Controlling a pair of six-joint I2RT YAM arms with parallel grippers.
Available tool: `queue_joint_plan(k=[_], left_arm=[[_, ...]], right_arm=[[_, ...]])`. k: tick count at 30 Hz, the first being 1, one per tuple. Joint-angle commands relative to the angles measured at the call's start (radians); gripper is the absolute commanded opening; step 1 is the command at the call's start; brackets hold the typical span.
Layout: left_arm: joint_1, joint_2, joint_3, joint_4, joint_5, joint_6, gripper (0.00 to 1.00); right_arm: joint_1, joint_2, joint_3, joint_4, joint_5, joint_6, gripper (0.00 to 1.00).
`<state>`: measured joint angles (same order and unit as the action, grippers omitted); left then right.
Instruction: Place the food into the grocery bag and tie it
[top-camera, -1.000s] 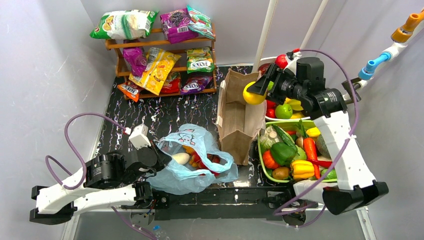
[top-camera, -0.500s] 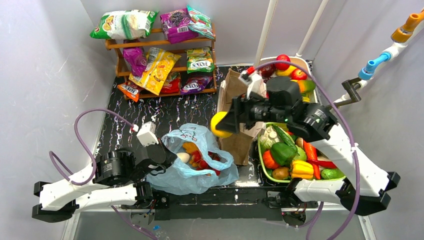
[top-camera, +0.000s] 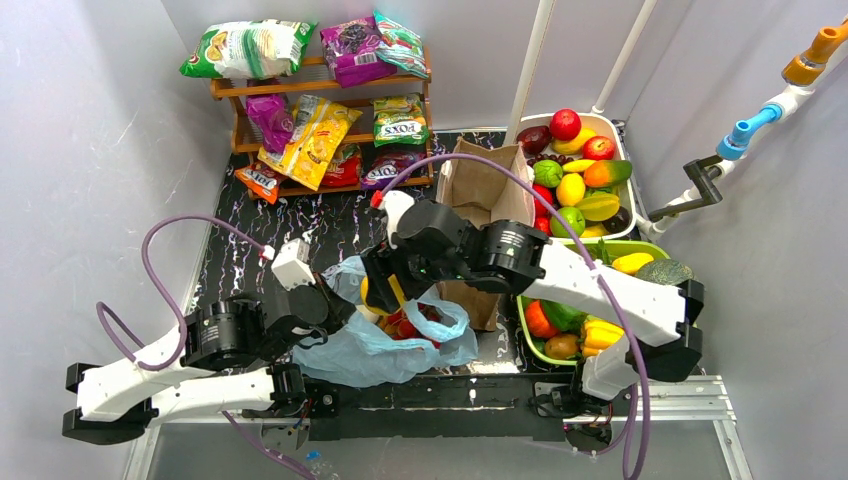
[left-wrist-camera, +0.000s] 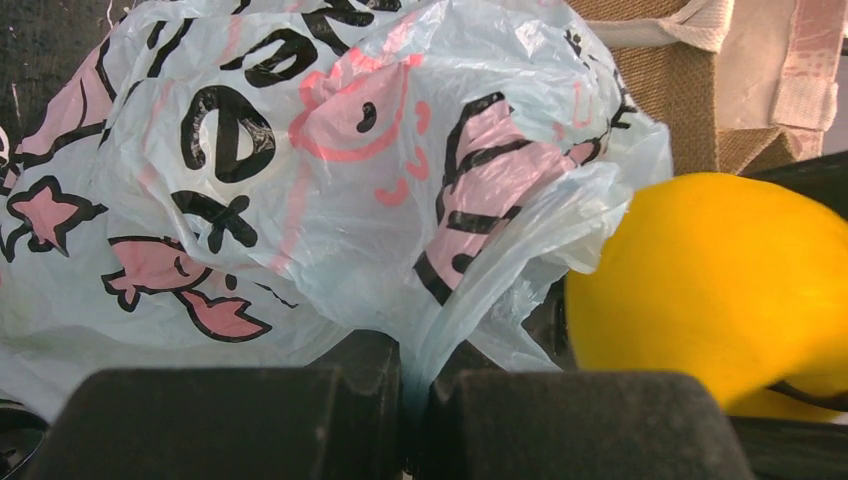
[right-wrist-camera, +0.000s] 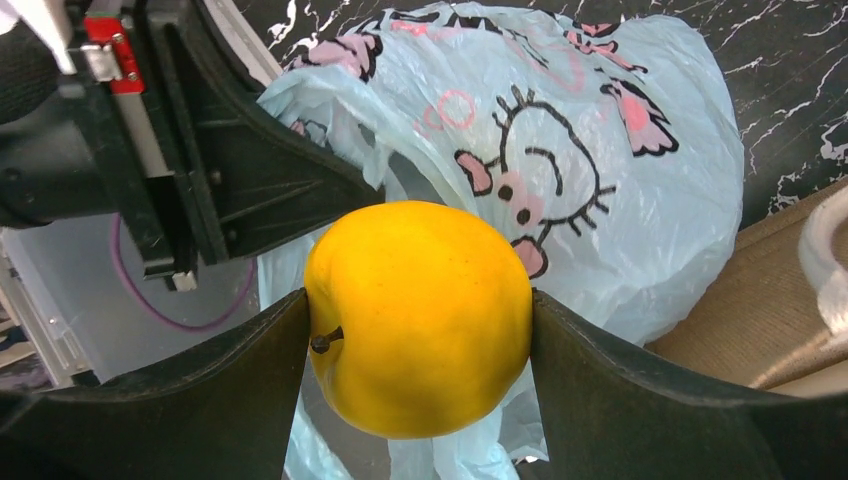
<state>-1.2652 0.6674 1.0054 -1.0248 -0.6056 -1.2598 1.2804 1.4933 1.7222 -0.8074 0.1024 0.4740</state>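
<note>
The light-blue grocery bag (top-camera: 375, 352) lies crumpled on the black table near the front edge, with red and orange food (top-camera: 410, 322) showing in its mouth. My left gripper (top-camera: 335, 305) is shut on a bunched fold of the bag's rim (left-wrist-camera: 470, 310), its jaws (left-wrist-camera: 415, 385) pinching the thin plastic. My right gripper (top-camera: 385, 290) hangs over the bag's mouth, shut on a yellow apple (right-wrist-camera: 420, 310) with a short brown stem. In the left wrist view the apple (left-wrist-camera: 720, 290) sits just right of the pinched rim. The printed bag (right-wrist-camera: 600, 200) lies below and behind the fruit.
A stiff brown paper bag (top-camera: 487, 195) stands just right of the grocery bag. Behind my right arm are a green basket of vegetables (top-camera: 600, 335) and a white tub of fruit (top-camera: 580, 190). A wooden snack shelf (top-camera: 320, 110) stands at the back left.
My right arm has swung left from the fruit tub, past the paper bag, to the grocery bag's mouth, carrying the yellow apple. The left gripper kept its hold on the rim.
</note>
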Motion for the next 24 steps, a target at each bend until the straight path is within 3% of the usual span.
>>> queue_joint_plan(k=[1,3,16,24], left_arm=[[0.006,-0.028,0.015,-0.024,-0.031,-0.008,0.0],[0.005,-0.038,0.014,-0.027,-0.031,-0.01,0.0],[0.005,-0.058,0.002,-0.033,-0.036,-0.013,0.0],[0.004,-0.073,0.005,-0.046,-0.035,-0.017,0.0]], right_arm=[[0.025,0.04,0.104,-0.01,0.056,-0.026,0.72],[0.034,0.067,0.135,-0.032,0.047,-0.032,0.78],[0.089,0.1,0.177,-0.052,-0.027,-0.091,0.86],[0.102,0.12,0.191,-0.041,0.114,-0.095,0.88]])
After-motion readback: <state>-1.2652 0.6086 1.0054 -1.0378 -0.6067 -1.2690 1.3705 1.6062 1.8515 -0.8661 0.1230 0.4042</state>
